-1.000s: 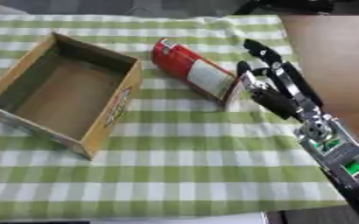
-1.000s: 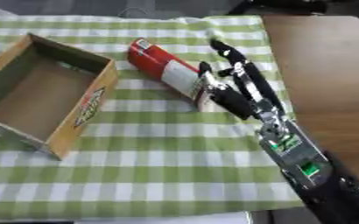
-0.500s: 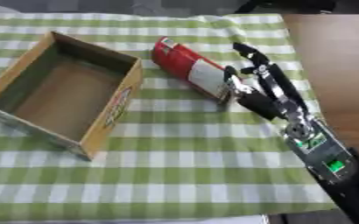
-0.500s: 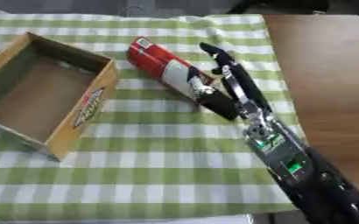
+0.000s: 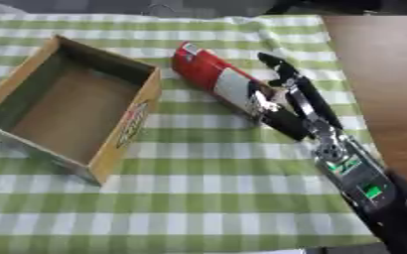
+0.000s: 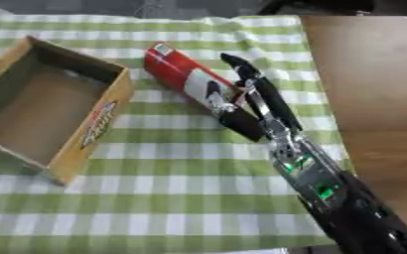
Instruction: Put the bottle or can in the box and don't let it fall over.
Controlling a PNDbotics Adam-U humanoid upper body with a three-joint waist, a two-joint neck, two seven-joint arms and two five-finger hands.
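green and white checked cloth (image 5: 198, 198) covers most of the worktop (image 5: 380, 74), whose bare brown wood shows along the right side. on the left part of the cloth sits an open cardboard box (image 5: 77, 106), set at an angle, its inside bare and its near long wall printed with a red and yellow mark.

just right of the box lies the can (image 5: 217, 82), red with a white band. it lies on its side, slanting from upper left to lower right, its red-capped end toward the far edge and its other end nearest the robot. it is outside the box and near the box's far right corner but not touching it.

right hand (image 6: 257, 106) comes in from the lower right, the black arm with green-lit parts running up across the cloth. its long dark fingers (image 5: 281, 69) stretch nearly straight along the can's right side, reaching toward the far edge, while the thumb (image 5: 285, 124) sits at the can's near end on the other side. the hand brackets the lower end of the can, fingers uncurled and not closed round it. whether the fingers touch the can's side i cannot tell.

left hand shows in neither view.
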